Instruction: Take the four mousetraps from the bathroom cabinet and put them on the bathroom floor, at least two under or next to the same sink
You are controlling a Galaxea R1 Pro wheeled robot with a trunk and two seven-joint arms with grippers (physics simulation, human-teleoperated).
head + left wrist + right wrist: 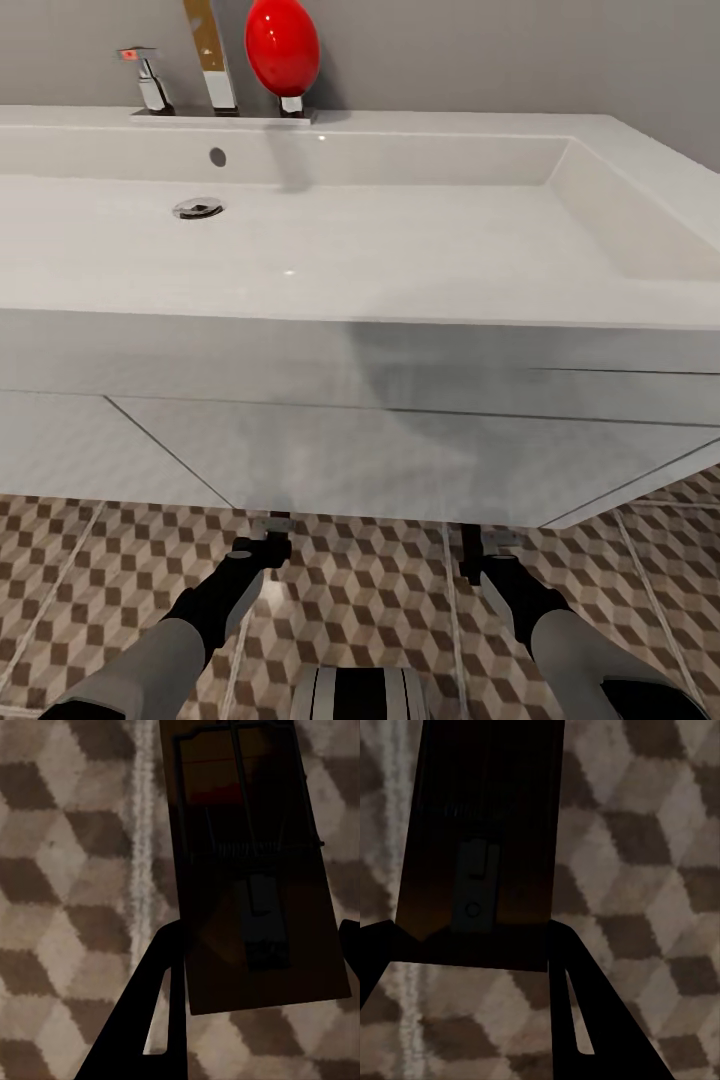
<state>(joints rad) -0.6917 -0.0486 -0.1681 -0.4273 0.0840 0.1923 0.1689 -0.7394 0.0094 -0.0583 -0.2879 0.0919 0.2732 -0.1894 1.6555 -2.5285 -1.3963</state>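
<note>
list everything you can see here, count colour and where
sink: 1, white, long trough on a wall-hung vanity, ahead of the robot
tap: 1, chrome, on the back ledge of the sink
drain: 1, chrome, in the basin
red oval thing: 1, red, on the back ledge beside the tap
bathroom floor: brown, beige and cream cube tiles, below the vanity
mousetraps: 2, dark brown, one between the left gripper's fingers, one between the right's
left gripper, right gripper: black, low at the vanity's lower edge
</note>
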